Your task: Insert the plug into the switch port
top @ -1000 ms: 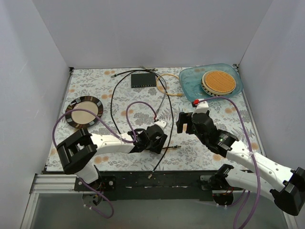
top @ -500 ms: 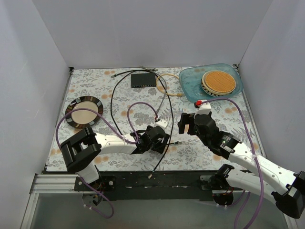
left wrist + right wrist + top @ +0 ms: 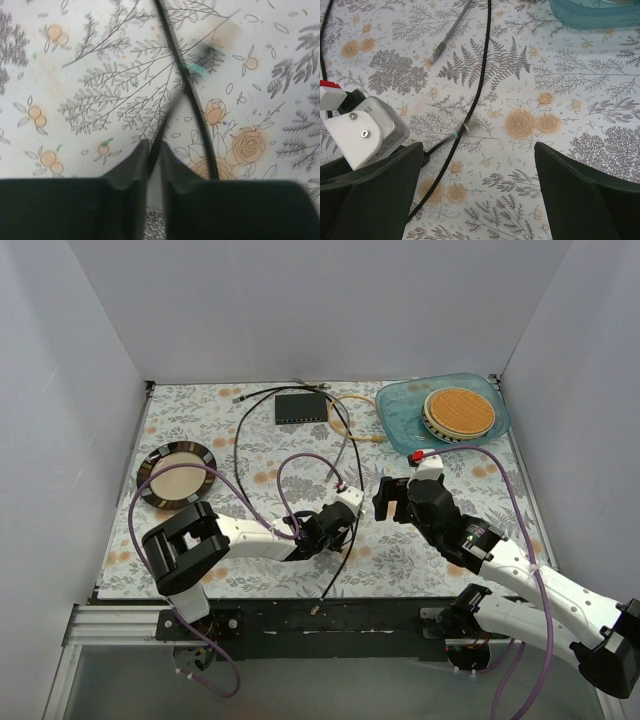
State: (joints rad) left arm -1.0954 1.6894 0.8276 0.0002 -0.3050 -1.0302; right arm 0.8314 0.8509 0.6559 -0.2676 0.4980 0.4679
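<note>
Illumination was bright, diffuse and even, casting soft shadows on the table [image 3: 200, 430]. In my left wrist view, my fingers [image 3: 127, 170] appeared blurred; the table beyond was sharper.

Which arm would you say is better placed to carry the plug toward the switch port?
Left: the left end effector is pinched around the thin dark cable, whereas the right end effector hovers open and empty.

Floral-print table [image 3: 200, 430] carries a flat black rectangular box [image 3: 302, 407], black cable [image 3: 237, 450], translucent blue plastic tray [image 3: 398, 412] and round dark-rimmed plate [image 3: 146, 478]
</note>
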